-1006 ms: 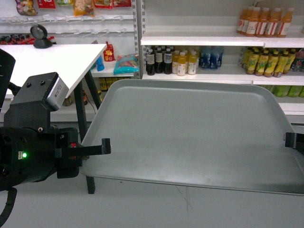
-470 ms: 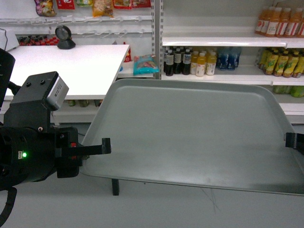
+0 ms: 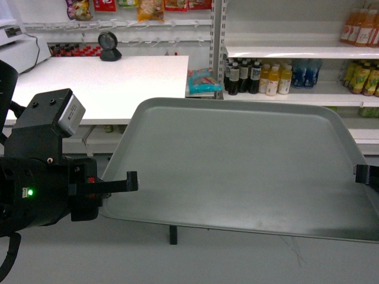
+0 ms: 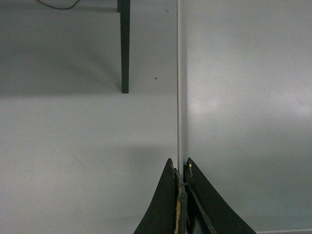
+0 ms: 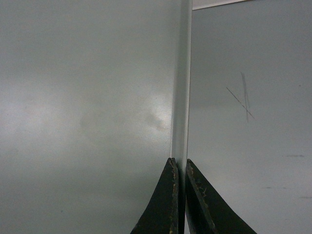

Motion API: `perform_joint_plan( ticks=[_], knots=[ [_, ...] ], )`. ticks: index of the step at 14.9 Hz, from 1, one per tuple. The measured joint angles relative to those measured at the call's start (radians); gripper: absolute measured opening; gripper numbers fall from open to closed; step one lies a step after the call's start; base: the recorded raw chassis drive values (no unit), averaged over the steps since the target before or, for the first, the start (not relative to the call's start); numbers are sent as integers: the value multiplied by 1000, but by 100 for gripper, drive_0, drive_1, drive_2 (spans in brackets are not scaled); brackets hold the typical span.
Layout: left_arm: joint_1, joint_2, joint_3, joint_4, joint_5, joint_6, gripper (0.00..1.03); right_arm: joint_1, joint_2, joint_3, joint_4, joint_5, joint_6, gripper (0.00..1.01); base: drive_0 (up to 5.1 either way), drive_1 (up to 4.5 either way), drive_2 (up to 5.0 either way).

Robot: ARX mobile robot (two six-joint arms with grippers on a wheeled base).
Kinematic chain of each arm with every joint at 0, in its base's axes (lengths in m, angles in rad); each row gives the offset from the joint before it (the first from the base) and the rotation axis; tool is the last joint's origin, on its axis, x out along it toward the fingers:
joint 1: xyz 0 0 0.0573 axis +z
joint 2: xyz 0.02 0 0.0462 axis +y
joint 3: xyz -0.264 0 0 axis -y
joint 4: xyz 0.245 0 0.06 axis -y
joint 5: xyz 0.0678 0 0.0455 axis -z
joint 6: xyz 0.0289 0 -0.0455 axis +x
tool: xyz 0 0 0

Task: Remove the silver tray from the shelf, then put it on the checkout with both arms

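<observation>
Head view: I carry the silver tray (image 3: 237,165) in the air between my two arms, roughly level, its far rim overlapping the near edge of the checkout (image 3: 106,83) in this view; whether tray and counter touch I cannot tell. My left gripper (image 3: 127,182) is clamped on the tray's left rim, and my right gripper (image 3: 362,174) meets the right rim at the frame's edge.

Left wrist view: my left gripper (image 4: 181,175) has both jaws pressed together on the thin tray edge (image 4: 178,97), the tray surface to the right, the grey floor (image 4: 73,146) and a dark table leg (image 4: 125,46) to the left.

Right wrist view: my right gripper (image 5: 179,168) pinches the opposite rim likewise, the tray surface to the left.

On the checkout stands a black round scanner (image 3: 109,46). Behind, the shelf (image 3: 284,52) bears rows of bottles (image 3: 260,78).
</observation>
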Motion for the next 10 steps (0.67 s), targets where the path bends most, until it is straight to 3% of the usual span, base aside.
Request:
perform_joint_plan(
  ticks=[10],
  knots=[
    [0, 0, 0, 1, 0, 0, 2, 0, 0, 0, 1, 0, 0, 3, -503, 242, 242]
  ],
)
